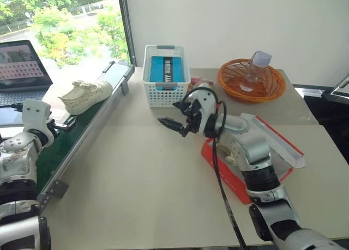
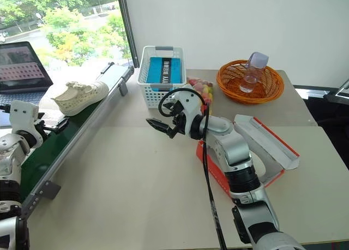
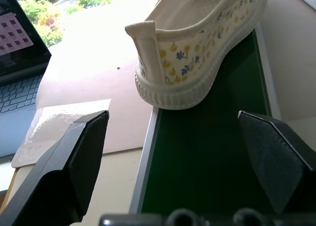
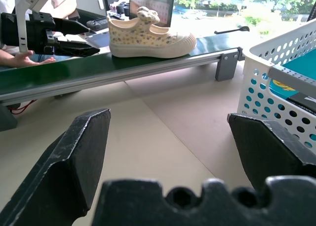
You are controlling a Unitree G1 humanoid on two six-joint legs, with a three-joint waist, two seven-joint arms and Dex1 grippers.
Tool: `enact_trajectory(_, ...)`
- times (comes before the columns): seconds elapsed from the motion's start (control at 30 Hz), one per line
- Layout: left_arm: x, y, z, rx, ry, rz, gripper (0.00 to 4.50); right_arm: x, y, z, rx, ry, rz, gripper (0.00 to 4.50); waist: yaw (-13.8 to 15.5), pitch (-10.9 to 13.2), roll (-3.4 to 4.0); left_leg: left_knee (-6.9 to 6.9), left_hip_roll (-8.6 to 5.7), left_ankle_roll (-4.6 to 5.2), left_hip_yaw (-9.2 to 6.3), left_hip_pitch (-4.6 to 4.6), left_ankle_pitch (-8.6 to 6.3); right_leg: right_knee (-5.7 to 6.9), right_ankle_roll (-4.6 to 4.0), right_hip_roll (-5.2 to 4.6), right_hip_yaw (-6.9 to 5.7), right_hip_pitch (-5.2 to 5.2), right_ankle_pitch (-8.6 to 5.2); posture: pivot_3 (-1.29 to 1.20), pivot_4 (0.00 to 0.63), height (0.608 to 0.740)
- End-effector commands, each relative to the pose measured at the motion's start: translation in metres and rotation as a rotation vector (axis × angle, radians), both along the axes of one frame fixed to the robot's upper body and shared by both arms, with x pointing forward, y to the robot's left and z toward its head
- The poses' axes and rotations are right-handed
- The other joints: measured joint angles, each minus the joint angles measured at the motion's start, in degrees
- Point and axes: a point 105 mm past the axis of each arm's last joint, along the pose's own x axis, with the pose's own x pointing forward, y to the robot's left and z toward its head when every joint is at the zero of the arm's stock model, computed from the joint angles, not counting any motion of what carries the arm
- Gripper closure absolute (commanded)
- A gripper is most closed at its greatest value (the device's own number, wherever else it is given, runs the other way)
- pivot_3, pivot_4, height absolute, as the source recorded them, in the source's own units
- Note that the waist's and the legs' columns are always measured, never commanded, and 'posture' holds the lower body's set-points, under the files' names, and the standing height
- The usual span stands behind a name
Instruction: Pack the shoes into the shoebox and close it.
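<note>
Left wrist view: shoe (image 3: pixel 197 48) seen heel-on, standing upright on the dark green conveyor belt (image 3: pixel 207 157), sole flat on it, just ahead of the left gripper's fingers (image 3: pixel 74 157).
Shoe, appearance: cream fabric with small yellow-and-blue fruit print, ribbed pale sole, a bow near the strap. One shoe is on the belt; whether a second lies in the box cannot be told.
Shoe, position: on the belt's far part, toe towards the far end, apart from all else.
Left gripper (image 1: pixel 57 125): jaws fully spread and empty, low over the near part of the belt, pointing along it at the heel; judged a line-up for a grasp, not yet touching.
Shoebox (image 1: pixel 229 179): red, lid (image 1: pixel 275 138) tilted open, on the table (image 1: pixel 136 190) well to the right of the belt; judged ready to receive.
Right gripper (image 1: pixel 173 124): spread wide, empty, above the table between belt and box, near the white basket (image 1: pixel 166 75).
Remaining: shoe unpacked, lid unclosed.
</note>
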Motion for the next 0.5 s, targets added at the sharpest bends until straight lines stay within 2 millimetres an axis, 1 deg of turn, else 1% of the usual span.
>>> enact_trajectory(0.03, 0.004, 0.005, 0.013, 0.044, -0.032, -0.022, 0.01, -0.005, -0.002, 0.020, 0.018, -0.063, 0.008, 0.00, 0.1, 0.0, 0.00, 0.00, 0.00, 0.00, 0.01, 0.00, 0.00, 0.00, 0.00, 0.00, 0.00, 0.00, 0.00, 0.00, 0.150, 0.740)
enact_trajectory(0.17, 0.008, 0.007, 0.008, 0.043, -0.002, -0.040, 0.01, -0.005, -0.006, 0.022, 0.015, -0.067, -0.002, 0.00, 0.0, 0.0, -0.01, 0.00, 0.00, 0.00, 0.01, -0.02, 0.00, 0.00, 0.00, 0.01, -0.02, -0.01, 0.00, 0.00, 0.150, 0.740)
enact_trajectory(0.3, 0.011, 0.007, -0.007, 0.021, 0.076, -0.077, 0.01, -0.004, -0.007, 0.025, 0.007, -0.072, -0.015, 0.00, 0.0, 0.0, -0.01, 0.00, 0.01, 0.00, 0.03, -0.02, 0.00, 0.02, 0.00, 0.02, -0.01, -0.02, 0.00, 0.00, 0.150, 0.740)
enact_trajectory(0.37, 0.012, 0.007, -0.010, 0.023, 0.091, -0.078, 0.01, -0.004, -0.008, 0.026, 0.001, -0.075, -0.020, 0.00, 0.3, 0.0, -0.01, 0.01, 0.00, 0.00, 0.03, 0.00, 0.01, 0.05, 0.00, 0.01, -0.04, 0.00, -0.01, 0.00, 0.150, 0.740)
enact_trajectory(0.43, 0.013, 0.003, -0.012, -0.004, 0.091, -0.100, 0.55, -0.005, -0.010, 0.026, -0.002, -0.077, -0.024, 0.00, 0.6, 0.0, -0.01, 0.01, 0.00, -0.03, 0.03, 0.00, 0.03, 0.05, 0.01, -0.01, -0.06, 0.04, 0.00, 0.00, 0.150, 0.740)
enact_trajectory(0.47, 0.015, -0.004, -0.014, -0.015, 0.098, -0.135, 0.71, -0.005, -0.010, 0.027, -0.004, -0.079, -0.027, 0.00, 0.7, 0.0, -0.01, 0.02, 0.01, -0.04, 0.03, 0.00, 0.03, 0.04, 0.01, -0.01, -0.06, 0.05, 0.00, 0.00, 0.150, 0.740)
enact_trajectory(0.5, 0.016, -0.011, -0.017, -0.029, 0.103, -0.167, 1.00, -0.004, -0.010, 0.028, -0.005, -0.080, -0.030, 0.00, 0.7, 0.0, -0.01, 0.02, 0.00, -0.04, 0.03, 0.01, 0.04, 0.04, 0.01, -0.02, -0.06, 0.06, 0.00, 0.00, 0.150, 0.740)
